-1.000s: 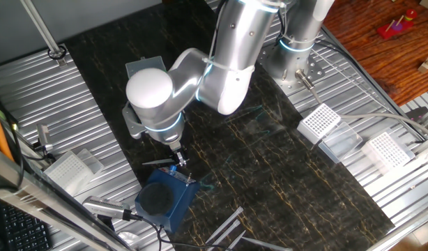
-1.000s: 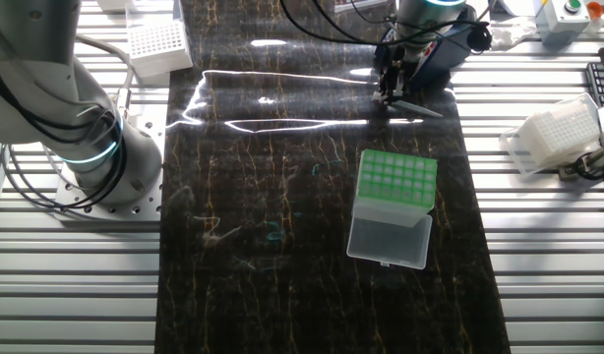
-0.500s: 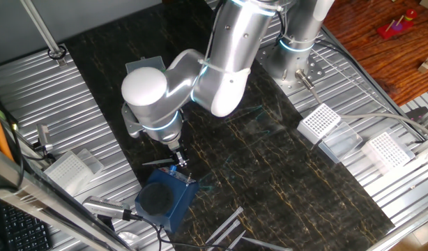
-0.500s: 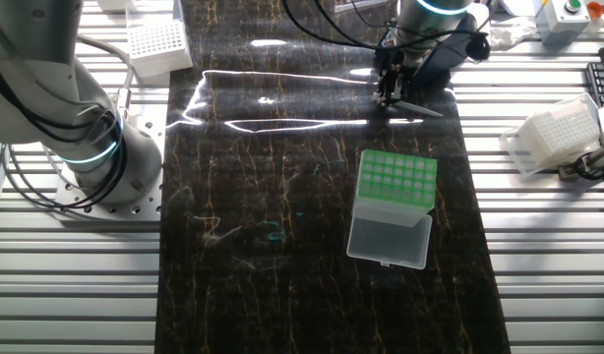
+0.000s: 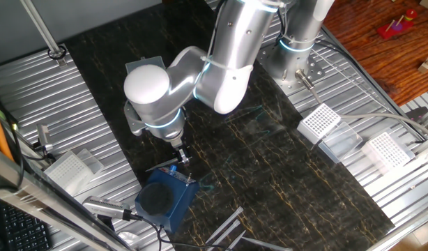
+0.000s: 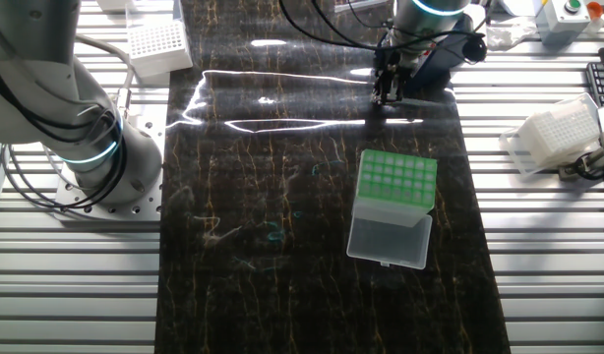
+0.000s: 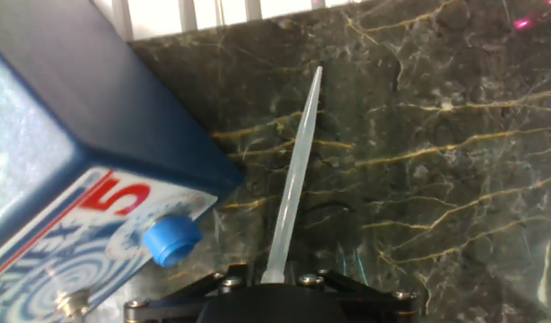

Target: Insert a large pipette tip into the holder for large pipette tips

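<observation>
your gripper (image 7: 277, 278) is clamped on the fat end of the large pipette tip (image 7: 293, 175). in the hand view the tip sticks out sideways from between the fingers, so its long line runs across the way the hand points, with the sharp end far from the hand. the tip is up off the dark mat (image 6: 282, 246), right next to the blue block (image 7: 69, 135) at one end of the mat. the holder for large pipette tips (image 6: 393, 205) sits well apart from the hand, nearer the middle of the mat, with its green top (image 6: 398, 179) facing up. i think you must carry the tip over there and stand it up, sharp end down, over a hole.
</observation>
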`<state>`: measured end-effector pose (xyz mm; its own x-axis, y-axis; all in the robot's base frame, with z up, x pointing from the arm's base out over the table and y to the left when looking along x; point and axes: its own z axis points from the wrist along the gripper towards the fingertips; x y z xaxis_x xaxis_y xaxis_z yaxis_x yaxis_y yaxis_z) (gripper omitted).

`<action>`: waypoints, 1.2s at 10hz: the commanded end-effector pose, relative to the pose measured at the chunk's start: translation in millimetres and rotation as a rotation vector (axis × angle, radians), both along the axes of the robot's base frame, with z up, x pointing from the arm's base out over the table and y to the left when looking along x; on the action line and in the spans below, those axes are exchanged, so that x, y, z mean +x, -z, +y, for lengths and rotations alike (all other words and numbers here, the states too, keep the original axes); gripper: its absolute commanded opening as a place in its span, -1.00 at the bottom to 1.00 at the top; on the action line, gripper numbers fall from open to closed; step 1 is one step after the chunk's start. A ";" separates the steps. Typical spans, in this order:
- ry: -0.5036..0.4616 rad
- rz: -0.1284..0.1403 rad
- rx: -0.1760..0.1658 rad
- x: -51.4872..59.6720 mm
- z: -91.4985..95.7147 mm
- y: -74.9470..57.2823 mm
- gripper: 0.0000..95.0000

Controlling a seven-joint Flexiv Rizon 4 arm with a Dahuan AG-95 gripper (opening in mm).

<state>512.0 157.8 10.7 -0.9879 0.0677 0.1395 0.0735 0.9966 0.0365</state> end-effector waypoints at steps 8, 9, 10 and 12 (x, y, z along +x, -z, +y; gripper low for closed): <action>-0.094 0.118 0.100 4.1 -40.9 -27.9 -1.00; -0.124 0.139 0.103 3.9 -52.1 -38.6 -1.00; -0.134 0.151 0.103 3.3 -55.9 -43.2 -1.00; -0.189 0.207 0.109 -3.8 -77.0 -69.0 -1.00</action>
